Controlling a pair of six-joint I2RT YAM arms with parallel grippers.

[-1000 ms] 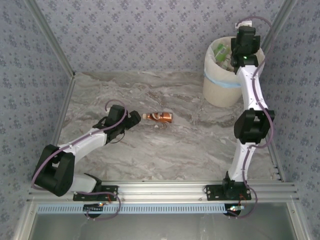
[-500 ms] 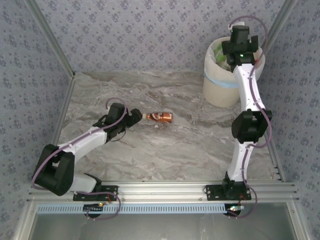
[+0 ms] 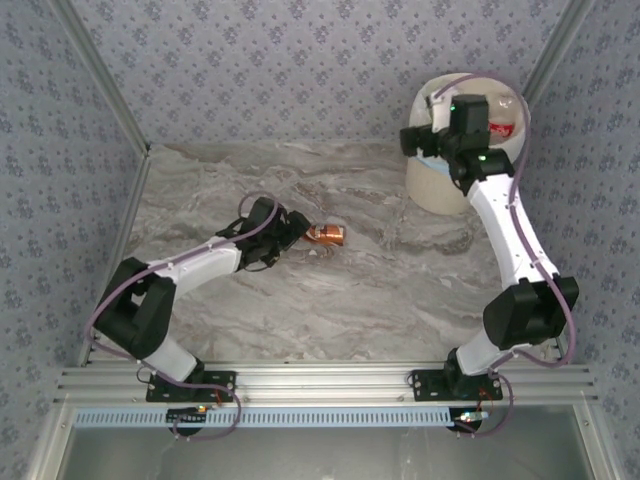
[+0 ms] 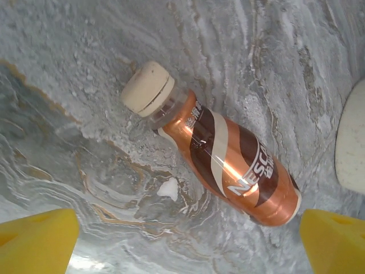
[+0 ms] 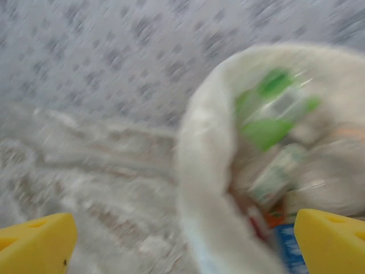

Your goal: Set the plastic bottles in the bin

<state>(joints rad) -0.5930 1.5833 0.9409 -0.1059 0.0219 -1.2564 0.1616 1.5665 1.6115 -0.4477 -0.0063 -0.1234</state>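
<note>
Nearest, an aluminium rail (image 3: 330, 380) carries both arm bases at the table's edge. From it the left arm (image 3: 190, 268) stretches low across the grey marbled table (image 3: 380, 290) toward its middle. The left gripper (image 4: 185, 242) is spread wide and empty, its yellow fingertips (image 4: 37, 240) far apart at the bottom corners of the wrist view. Just beyond them a copper-brown plastic bottle with a cream cap (image 4: 228, 165) lies on its side on the table. It slants across the gap, its base close beside the right-hand fingertip. From above, the gripper covers the bottle's cap end and the copper body shows past it.

Farther back, the right arm (image 3: 510, 230) reaches up and over. The right gripper (image 5: 182, 240) hangs at the near-left rim of the round cream-white bin (image 3: 435, 190), which stands in the table's far right corner. Its fingertips are also wide apart with nothing between them. Its wrist view is blurred, yet green-labelled bottles (image 5: 268, 108) can be made out inside the bin. From above, a red-labelled bottle (image 3: 505, 128) lies in it as well. Behind everything stands a blue-patterned wall (image 3: 300, 70).
</note>
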